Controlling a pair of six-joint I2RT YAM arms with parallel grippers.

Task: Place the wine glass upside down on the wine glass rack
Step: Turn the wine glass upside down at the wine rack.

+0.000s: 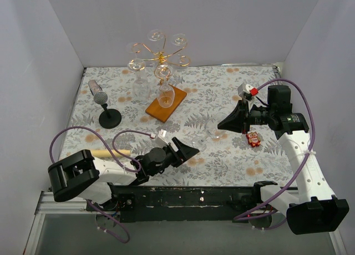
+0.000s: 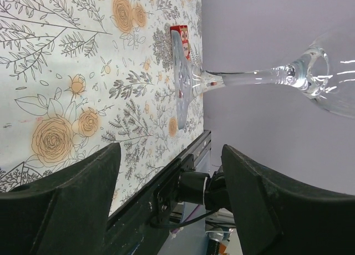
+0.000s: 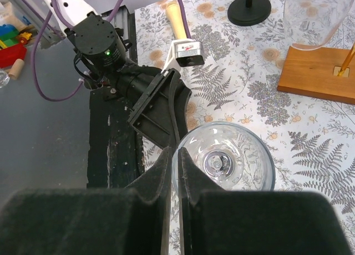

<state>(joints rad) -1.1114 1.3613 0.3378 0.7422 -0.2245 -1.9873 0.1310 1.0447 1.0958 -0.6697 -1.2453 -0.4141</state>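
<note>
Near the table's (image 1: 244, 88) middle, between the arms | wine glass (image 1: 212, 131) is held at its rim by the pinched right end effector (image 1: 223, 123) | left end effector (image 1: 191, 151) is seen wide, empty, by the stem | judged light, slick, fragile: stem grip advised | wine glass rack (image 1: 166, 103) far-left

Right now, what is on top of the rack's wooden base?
The copper wire stem stands on the wooden base; an inverted wine glass hangs above. The tablecloth beneath is hidden.
</note>
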